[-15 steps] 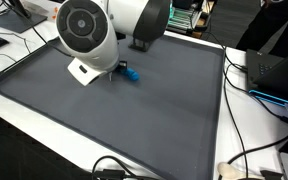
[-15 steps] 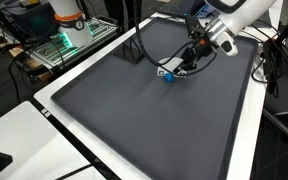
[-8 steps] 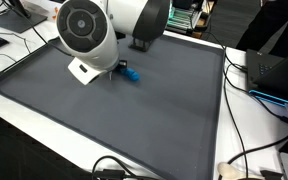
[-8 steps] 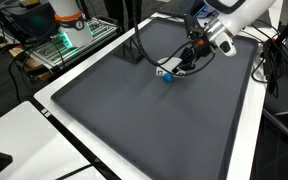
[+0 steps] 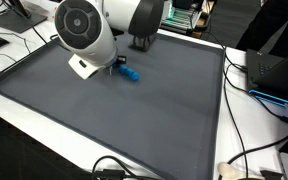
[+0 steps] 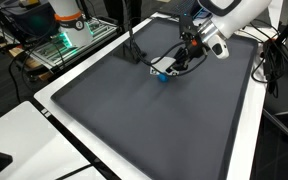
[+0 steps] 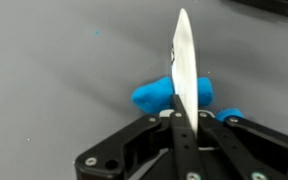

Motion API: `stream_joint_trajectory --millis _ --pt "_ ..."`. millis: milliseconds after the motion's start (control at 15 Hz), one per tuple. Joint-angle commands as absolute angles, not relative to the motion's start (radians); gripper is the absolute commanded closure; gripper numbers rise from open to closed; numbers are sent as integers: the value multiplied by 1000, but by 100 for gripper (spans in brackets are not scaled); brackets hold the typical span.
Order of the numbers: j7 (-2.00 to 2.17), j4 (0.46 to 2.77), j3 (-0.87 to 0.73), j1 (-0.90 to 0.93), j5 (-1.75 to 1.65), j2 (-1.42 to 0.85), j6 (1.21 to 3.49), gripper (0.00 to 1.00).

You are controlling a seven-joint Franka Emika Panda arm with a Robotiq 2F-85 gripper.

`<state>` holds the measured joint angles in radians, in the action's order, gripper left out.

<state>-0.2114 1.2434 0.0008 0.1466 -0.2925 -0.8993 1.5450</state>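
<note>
Shifted since a second ago: hand (image 6: 177, 63) has moved slightly at the same height, and more of the blue lump (image 5: 130, 74) shows past the arm. Hand is fully closed, pinching a thin white blade (image 7: 183, 65) edge-on. Wrist view shows the blade crossing the lump just ahead of the fingertips; contact unclear. Exterior views show the lump lying on the grey surface (image 5: 144, 120) below the hand; blade plainly visible in the second.

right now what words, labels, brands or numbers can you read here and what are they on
No text can be read in any view.
The gripper, the blue lump and the gray mat show no marks; the white blade it is shut on has black marks, none readable.
Any print on the desk gear is too small and blurred to read.
</note>
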Motion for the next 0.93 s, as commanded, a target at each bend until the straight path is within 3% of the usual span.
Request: stream_joint_trajectory --millis 0,867 --pt "-182 1337 21 113 -265 -866 1590 99" --pt "-39 1407 9 103 -224 -808 1728 99"
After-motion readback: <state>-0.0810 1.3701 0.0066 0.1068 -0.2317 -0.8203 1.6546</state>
